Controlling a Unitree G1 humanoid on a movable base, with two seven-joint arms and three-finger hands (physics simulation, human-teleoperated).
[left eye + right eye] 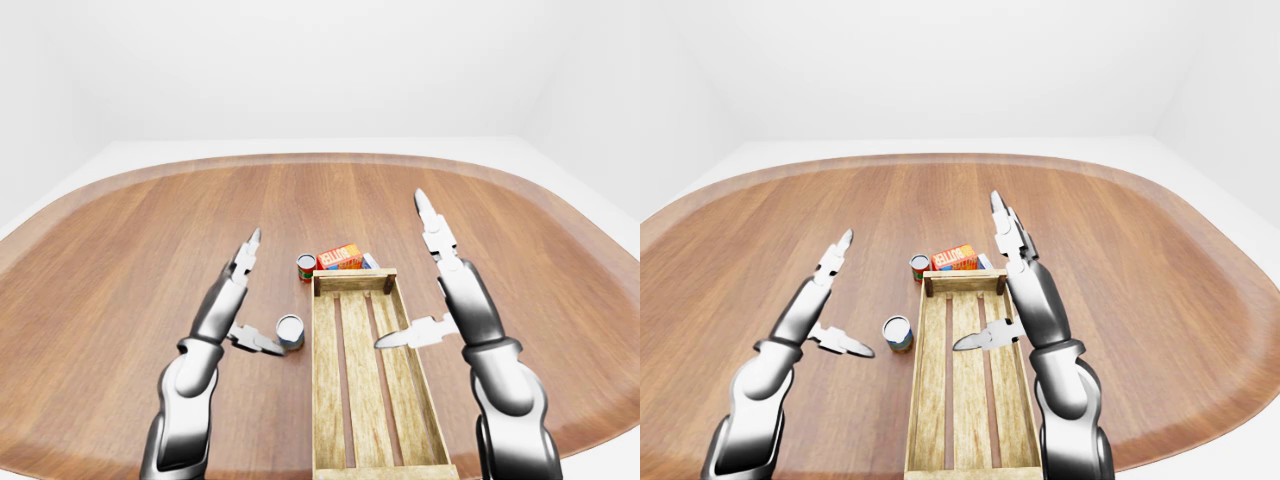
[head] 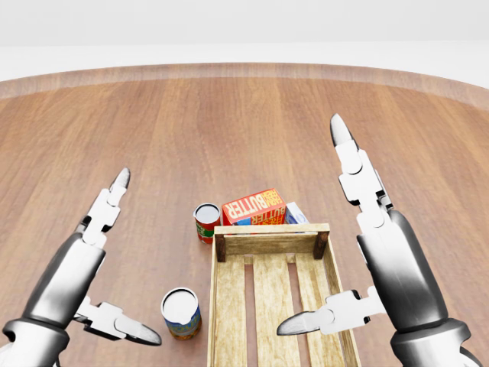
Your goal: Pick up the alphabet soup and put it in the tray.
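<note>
A can with a blue and orange label and a silver lid (image 2: 182, 313) stands upright on the wooden table, just left of the slatted wooden tray (image 2: 271, 229); I take it for the alphabet soup. My left hand (image 2: 137, 260) is open to the left of that can, thumb tip a short way off it, not touching. My right hand (image 2: 309, 227) is open above the tray's right side, fingers pointing up the view, thumb over the slats. The tray holds nothing.
A red and green can (image 2: 206, 221) stands just beyond the tray's top left corner. A red butter box (image 2: 254, 206) and a small blue and white box (image 2: 296, 212) lie against the tray's top end. The round table's edge (image 1: 300, 160) curves far off.
</note>
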